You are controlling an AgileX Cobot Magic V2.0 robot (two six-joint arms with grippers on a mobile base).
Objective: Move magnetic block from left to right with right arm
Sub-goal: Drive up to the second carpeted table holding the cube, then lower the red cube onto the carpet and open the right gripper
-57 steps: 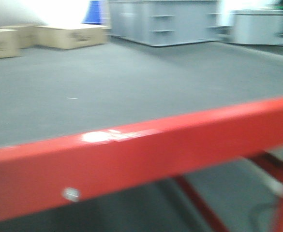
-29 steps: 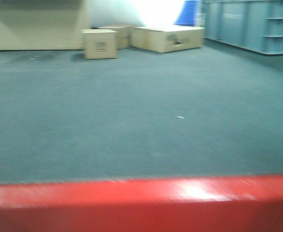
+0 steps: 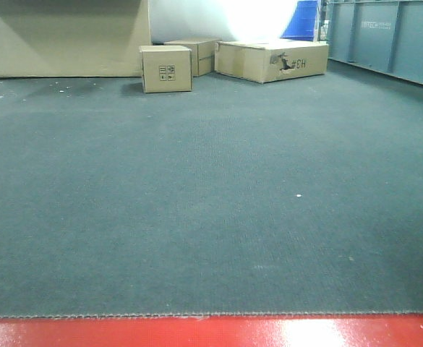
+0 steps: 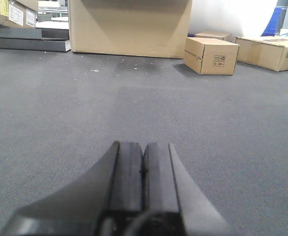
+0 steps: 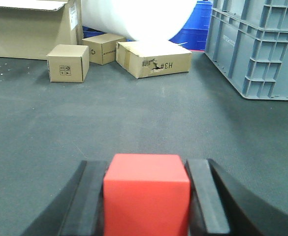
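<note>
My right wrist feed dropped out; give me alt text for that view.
The right pincer is shut on a red block. Beyond it lies dark carpet, with cardboard boxes at the back and a grey crate on the right.

Counts as I read them from the feeds: one magnetic block (image 5: 146, 196); one left gripper (image 4: 144, 148), one right gripper (image 5: 144, 169); four cardboard boxes (image 3: 166, 69) ahead; some blue crates (image 3: 303, 20); grey crates (image 5: 254, 49), probably two, cropped.
</note>
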